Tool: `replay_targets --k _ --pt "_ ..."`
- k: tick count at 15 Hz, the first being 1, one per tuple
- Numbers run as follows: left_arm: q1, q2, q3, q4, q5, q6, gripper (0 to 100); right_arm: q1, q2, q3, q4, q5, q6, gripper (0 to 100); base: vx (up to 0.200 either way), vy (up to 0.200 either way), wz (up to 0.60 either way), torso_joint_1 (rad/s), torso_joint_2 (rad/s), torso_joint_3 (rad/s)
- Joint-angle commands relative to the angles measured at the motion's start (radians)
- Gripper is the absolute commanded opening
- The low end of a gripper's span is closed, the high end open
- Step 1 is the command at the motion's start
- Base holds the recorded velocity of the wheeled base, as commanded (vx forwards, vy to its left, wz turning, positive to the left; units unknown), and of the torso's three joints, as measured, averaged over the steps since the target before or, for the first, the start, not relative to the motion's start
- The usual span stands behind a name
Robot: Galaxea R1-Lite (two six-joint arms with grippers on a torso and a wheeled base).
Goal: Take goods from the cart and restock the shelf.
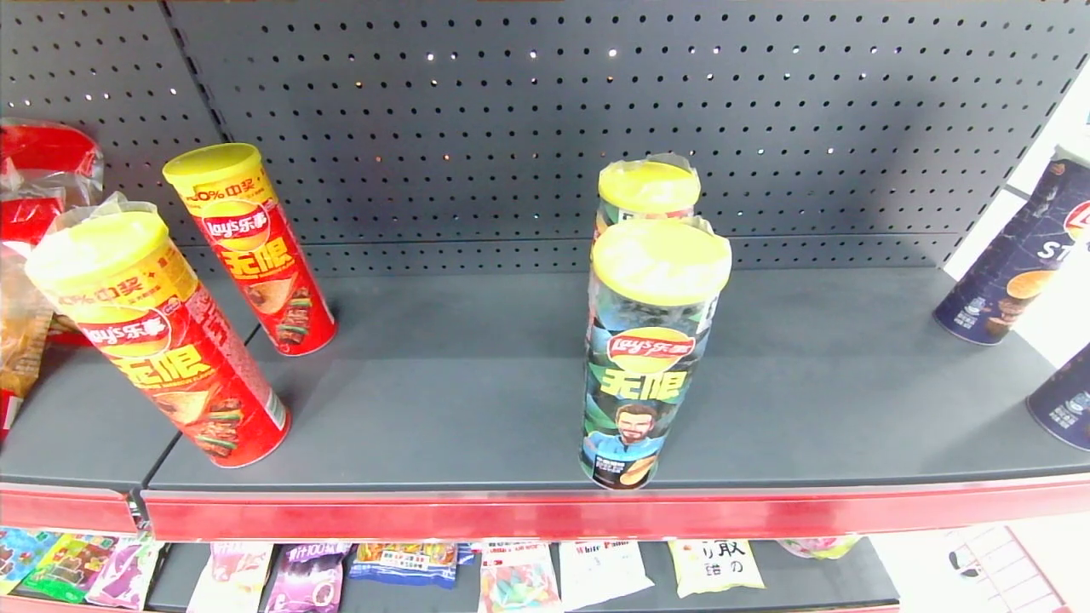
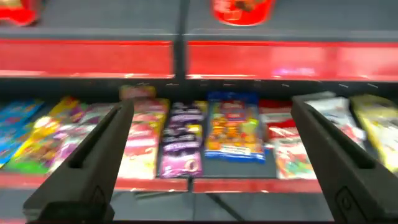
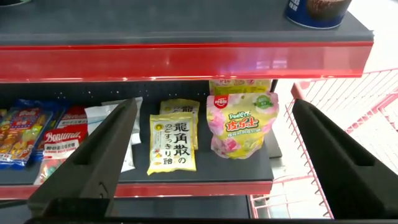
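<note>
The grey shelf (image 1: 477, 383) with a red front lip holds upright chip cans. Two red cans (image 1: 162, 340) stand at its left, two dark green cans with yellow lids (image 1: 647, 340) in the middle, and dark blue cans (image 1: 1013, 255) at the right end. My left gripper (image 2: 212, 106) is open and holds nothing, in front of the lower shelf's snack bags (image 2: 180, 140). My right gripper (image 3: 214, 104) is also open and holds nothing, facing a yellow bag (image 3: 171, 143) and a pink-green bag (image 3: 241, 124). The red wire cart (image 3: 348, 99) stands just past that shelf's right end.
A perforated grey back panel (image 1: 545, 111) closes the shelf behind the cans. Bare shelf floor lies between the red and green cans and between the green and blue ones. Red bagged goods (image 1: 34, 196) crowd the far left. Flat snack packets (image 1: 511, 575) line the lower shelf.
</note>
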Motion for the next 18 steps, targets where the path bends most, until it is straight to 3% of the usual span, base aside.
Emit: replay_targets --k 1,3,4,11,15,18 --pt "-0.026 -0.029 0.000 0.000 -0.001 0.001 100 0.000 -0.001 0.000 0.000 0.000 0.000 100 0.000 0.000 0.00 0.000 0.00 0.000" --pt "-0.013 -0.078 0.000 0.000 0.021 0.002 100 0.000 -0.001 0.000 0.000 0.000 0.000 100 0.000 0.000 0.00 0.000 0.00 0.000" --pt "-0.013 -0.078 0.000 0.000 0.067 -0.003 100 0.000 -0.001 0.000 0.000 0.000 0.000 100 0.000 0.000 0.00 0.000 0.00 0.000" --pt "-0.013 -0.078 0.000 0.000 0.070 0.001 100 0.000 -0.001 0.000 0.000 0.000 0.000 100 0.000 0.000 0.00 0.000 0.00 0.000" --pt "-0.012 -0.078 0.000 0.000 0.068 0.001 100 0.000 -0.001 0.000 0.000 0.000 0.000 100 -0.200 0.000 0.00 0.010 0.00 0.001" --pt "-0.013 -0.078 0.000 0.000 0.068 0.001 100 0.000 -0.001 0.000 0.000 0.000 0.000 100 0.000 0.000 0.00 0.000 0.00 0.000"
